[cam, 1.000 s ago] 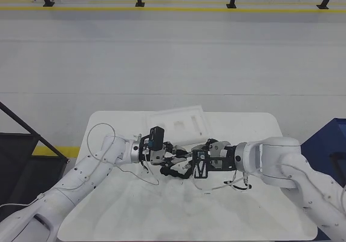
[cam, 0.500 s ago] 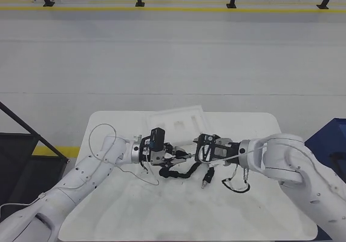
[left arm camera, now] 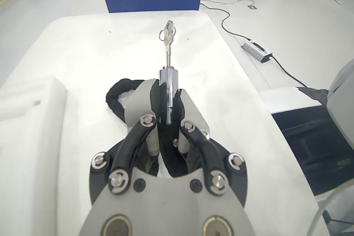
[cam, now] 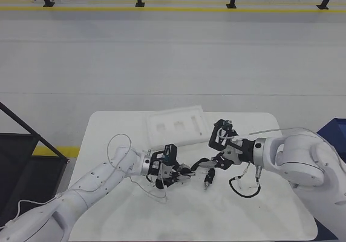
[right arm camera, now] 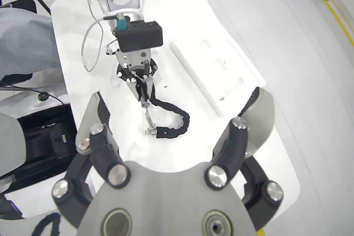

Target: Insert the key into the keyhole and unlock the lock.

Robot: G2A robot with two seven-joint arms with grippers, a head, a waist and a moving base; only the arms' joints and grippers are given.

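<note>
From the top view, the left gripper sits low near the middle of the table. The right gripper is just beside it, toward the right edge. The lock's black cable curls between them. Here the key and both sets of fingers are too small for me to read. A foam tray lies at the far edge.

In the left wrist view, my left gripper is clamped on the lock's chrome cylinder. The pads hide the cylinder's rear part. The key stands in the keyhole with its blade tip buried inside, and its head and ring point toward the table's right edge. I cannot tell whether it is turned. The gripper body cuts off most of the cable. The tray is cropped at the frame edge.

In the right wrist view, the right gripper hangs above the table with its fingers spread wide and holding nothing. Below it, the left gripper pinches the cylinder, with the key sticking out of it. The cable loops round to a metal-tipped free end that lies at the key's head. I cannot tell whether the two are touching. The tray lies beyond, along the table's edge.
</note>
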